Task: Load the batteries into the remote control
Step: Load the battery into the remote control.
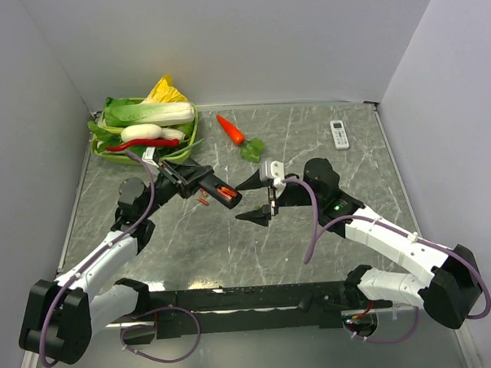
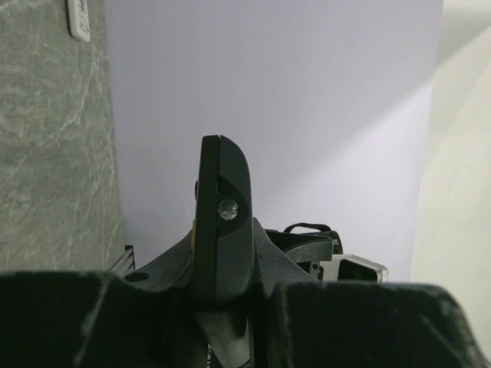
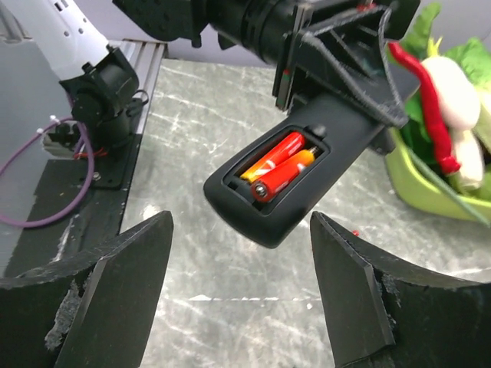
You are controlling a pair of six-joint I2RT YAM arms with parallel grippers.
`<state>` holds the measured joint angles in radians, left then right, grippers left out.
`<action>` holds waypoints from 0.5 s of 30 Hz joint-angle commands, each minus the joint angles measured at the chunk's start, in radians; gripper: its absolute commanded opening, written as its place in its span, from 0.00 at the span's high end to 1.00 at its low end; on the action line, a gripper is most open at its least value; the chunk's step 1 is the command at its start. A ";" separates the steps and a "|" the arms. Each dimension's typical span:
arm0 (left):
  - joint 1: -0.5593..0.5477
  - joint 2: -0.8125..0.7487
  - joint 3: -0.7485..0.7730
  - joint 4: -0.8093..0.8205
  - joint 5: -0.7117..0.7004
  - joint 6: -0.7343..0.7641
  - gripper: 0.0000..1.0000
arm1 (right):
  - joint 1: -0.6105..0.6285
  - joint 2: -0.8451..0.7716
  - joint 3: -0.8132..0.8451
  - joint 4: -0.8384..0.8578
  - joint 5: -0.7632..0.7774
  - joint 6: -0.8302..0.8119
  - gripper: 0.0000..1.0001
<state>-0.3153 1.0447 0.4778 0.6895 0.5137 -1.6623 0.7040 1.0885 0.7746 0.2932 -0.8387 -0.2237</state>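
My left gripper (image 1: 188, 177) is shut on the black remote control (image 1: 211, 186) and holds it above the table, back side up, battery bay open. In the right wrist view the remote (image 3: 337, 146) shows two red-orange batteries (image 3: 280, 165) lying in the bay; the front one sits slightly raised. In the left wrist view the remote (image 2: 222, 222) stands edge-on between my left gripper's (image 2: 222, 287) fingers. My right gripper (image 1: 253, 200) is open and empty, just right of the remote's free end, its fingers (image 3: 115, 291) apart below it. A small red battery (image 1: 203, 200) lies on the table under the remote.
A green basket (image 1: 106, 153) of vegetables stands at the back left. An orange carrot (image 1: 231, 129) and a green leafy piece (image 1: 253, 148) lie behind the grippers. A white remote (image 1: 339, 134) lies at the back right. Walls close the table on three sides.
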 commanded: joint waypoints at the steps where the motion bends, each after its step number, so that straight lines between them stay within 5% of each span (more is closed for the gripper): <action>1: 0.007 -0.025 0.010 0.041 -0.029 0.001 0.98 | 0.002 -0.039 0.084 -0.028 0.010 0.055 0.20; 9: 0.010 -0.089 -0.031 0.030 -0.116 0.114 0.98 | 0.000 -0.102 0.146 -0.141 0.316 0.332 0.00; 15: 0.010 -0.152 -0.103 0.064 -0.214 0.159 0.98 | -0.008 -0.082 0.137 -0.190 0.395 0.606 0.01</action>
<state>-0.3107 0.9466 0.4046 0.6842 0.3977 -1.5501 0.7040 0.9955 0.8822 0.1608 -0.5426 0.1471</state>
